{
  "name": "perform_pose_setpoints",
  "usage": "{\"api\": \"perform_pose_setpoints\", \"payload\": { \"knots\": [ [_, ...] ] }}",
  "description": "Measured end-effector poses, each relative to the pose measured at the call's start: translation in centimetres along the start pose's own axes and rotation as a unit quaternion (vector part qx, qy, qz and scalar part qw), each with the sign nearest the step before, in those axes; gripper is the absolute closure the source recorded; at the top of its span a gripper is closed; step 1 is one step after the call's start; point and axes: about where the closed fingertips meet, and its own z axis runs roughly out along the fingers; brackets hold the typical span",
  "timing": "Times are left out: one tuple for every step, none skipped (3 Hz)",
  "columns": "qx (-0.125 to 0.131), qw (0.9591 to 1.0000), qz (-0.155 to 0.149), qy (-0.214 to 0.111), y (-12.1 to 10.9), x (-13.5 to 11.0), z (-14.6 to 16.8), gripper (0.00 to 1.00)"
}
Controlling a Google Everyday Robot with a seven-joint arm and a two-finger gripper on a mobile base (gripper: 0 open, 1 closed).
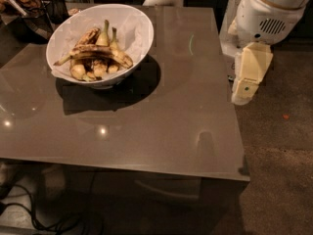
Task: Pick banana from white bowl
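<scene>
The gripper (248, 73) hangs from the arm just off the right edge of the bench, nearer the far right corner than the near one, and points downward. I cannot tell how far open it is. Nothing shows in its hold.

From there the bench (171, 111) stretches leftward as bare brown top, and the bowl (139, 26) stands well apart from the gripper, by the far left corner. The reach is thus mostly leftward across the bench and a little toward the far edge.

The banana (95, 54) lies in the bowl on top of the heap, brown-mottled, and is the longest one there. Its long axis runs roughly along the far edge, left to right, with the thin stem toward the left edge and the blunt end toward the gripper. Shorter bananas (105, 33) stand behind it with their stems up, touching it, and stubby pieces lie under and before it.

With only one arm, I judge the move needs a crossing over the bowl's right rim, then a grasp set across that left-right axis.
</scene>
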Motion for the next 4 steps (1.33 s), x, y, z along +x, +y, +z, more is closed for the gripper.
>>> {"api": "perform_pose_setpoints", "payload": {
  "knots": [
    [-0.003, 0.9996, 0.000, -0.029, -0.7, -2.2, -0.5, 0.00],
    [-0.006, 0.9988, -0.014, -0.046, -2.3, -7.0, -1.6, 0.00],
    [0.011, 0.9979, -0.038, -0.051, -5.2, -14.1, -1.6, 0.00],
    [0.025, 0.9950, -0.064, -0.073, -5.5, -18.0, -1.8, 0.00]
  ]
}}
